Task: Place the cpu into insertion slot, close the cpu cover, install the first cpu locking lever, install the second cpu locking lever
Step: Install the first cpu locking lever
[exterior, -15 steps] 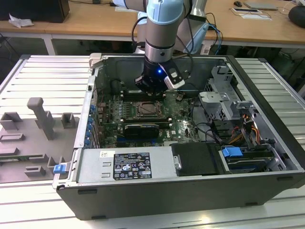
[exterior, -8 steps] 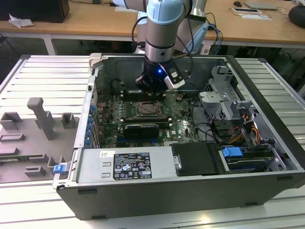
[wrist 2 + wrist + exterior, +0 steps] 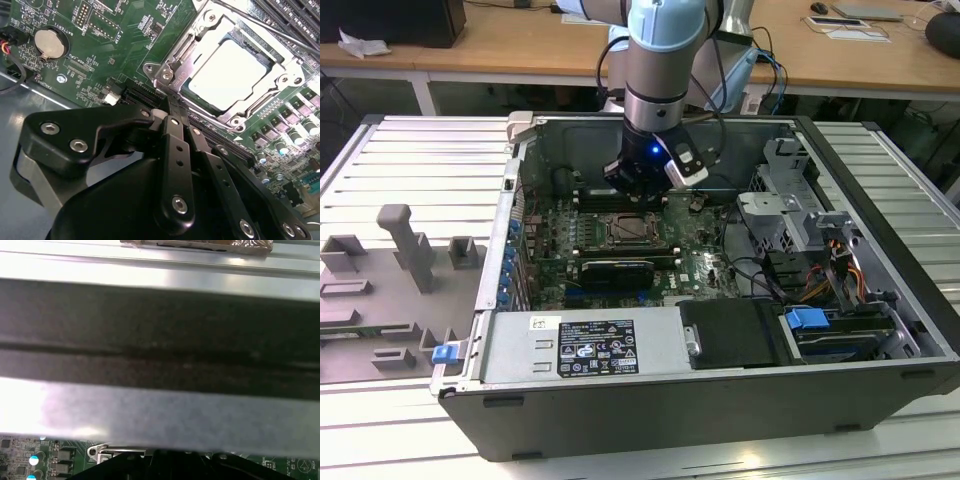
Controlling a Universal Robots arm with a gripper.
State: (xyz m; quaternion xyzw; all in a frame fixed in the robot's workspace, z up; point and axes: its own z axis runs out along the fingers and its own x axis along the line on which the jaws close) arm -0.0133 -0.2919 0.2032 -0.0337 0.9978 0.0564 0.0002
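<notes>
Now | claw (image 3: 170, 107): fingers pressed together, empty, tip just short of the socket's near corner | cpu (image 3: 232, 75): seated in the insertion slot (image 3: 280, 107) just beyond the tip | cpu cover (image 3: 175, 62): appears down around the chip | advice: press levers slowly, tip kept off the chip.
</notes>
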